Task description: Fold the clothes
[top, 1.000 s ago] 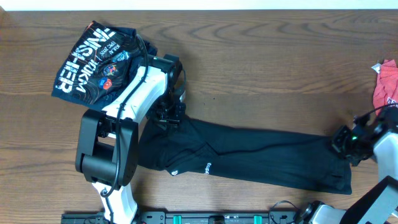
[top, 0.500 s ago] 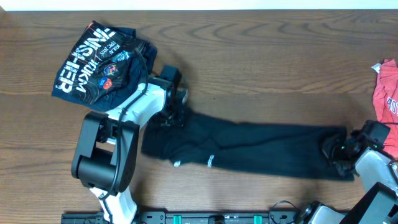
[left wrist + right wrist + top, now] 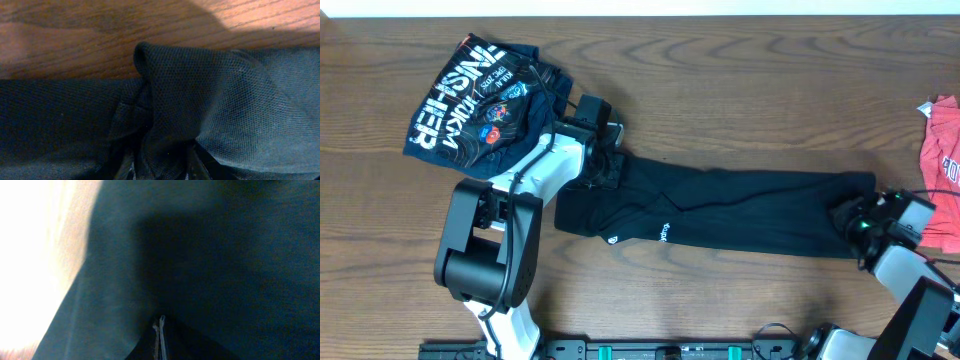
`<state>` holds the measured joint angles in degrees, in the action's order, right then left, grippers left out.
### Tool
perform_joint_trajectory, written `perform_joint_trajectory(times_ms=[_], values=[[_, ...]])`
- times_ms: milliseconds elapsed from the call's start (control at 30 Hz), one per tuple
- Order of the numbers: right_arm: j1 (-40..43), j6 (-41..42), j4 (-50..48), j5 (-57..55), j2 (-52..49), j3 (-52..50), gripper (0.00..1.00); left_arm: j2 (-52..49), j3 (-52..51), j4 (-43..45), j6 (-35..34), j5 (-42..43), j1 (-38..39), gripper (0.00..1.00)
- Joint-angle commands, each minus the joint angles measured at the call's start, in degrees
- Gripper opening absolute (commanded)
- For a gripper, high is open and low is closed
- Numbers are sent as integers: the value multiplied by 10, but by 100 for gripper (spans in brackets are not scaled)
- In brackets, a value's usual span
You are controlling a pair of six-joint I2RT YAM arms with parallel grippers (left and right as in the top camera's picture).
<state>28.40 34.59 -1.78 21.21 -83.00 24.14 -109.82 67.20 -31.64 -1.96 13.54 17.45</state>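
The black T-shirt (image 3: 740,210) is laid out on the counter (image 3: 750,90) as a long, narrow band, and every other place here is given from it. At its left end the left gripper (image 3: 605,170) is closed on a raised ridge of the fabric; in the left wrist view the mesh-like cloth is seen bunched up between the fingers. At its right end the right gripper (image 3: 855,222) is shut tight, and a thin layer of the gathered hem appears to be pinched in it, though the dark right wrist view leaves this less certain. Beyond the shirt's left end, toward the far edge, a navy printed garment (image 3: 480,100) is heaped; past its right end a red garment (image 3: 942,150) is partly seen at the edge of the view.

The shirt is judged to be light, limp and thin. No shape will be kept unaided, and sagging or creasing is to be expected wherever it is lifted unsupported. A hold is best taken at corners, or on hems and seams, where the doubled cloth is less likely to slip. A shallow pinch may be lost under tension.
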Motion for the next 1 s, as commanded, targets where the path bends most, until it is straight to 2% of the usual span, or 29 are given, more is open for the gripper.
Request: perform_joint_trajectory(times_ms=[0,200,333,467,600,633,700,800,967], values=[[-37,12,-9,13,-6,-7,1,-17,-9,-13,-7,-25,-9,34],[-65,-16,-1,16,-6,22,1,-17,-5,-20,-12,-26,-17,34],[-51,-75,87,70,6,86,1,-12,24,-63,-11,-26,-16,35],[-33,-118,230,92,28,188,5,15,66,-124,-5,-26,-16,47],[-12,-174,362,91,32,312,23,63,110,-177,-5,-26,-16,59],[-8,-187,378,91,32,335,31,76,120,-188,-5,-26,-16,62],[4,-238,404,90,32,376,52,102,135,-203,-2,-27,-16,68],[30,-303,423,88,32,399,75,140,144,-215,-2,-27,-18,73],[94,-344,459,57,-8,390,78,181,144,-240,-2,-27,-31,74]])
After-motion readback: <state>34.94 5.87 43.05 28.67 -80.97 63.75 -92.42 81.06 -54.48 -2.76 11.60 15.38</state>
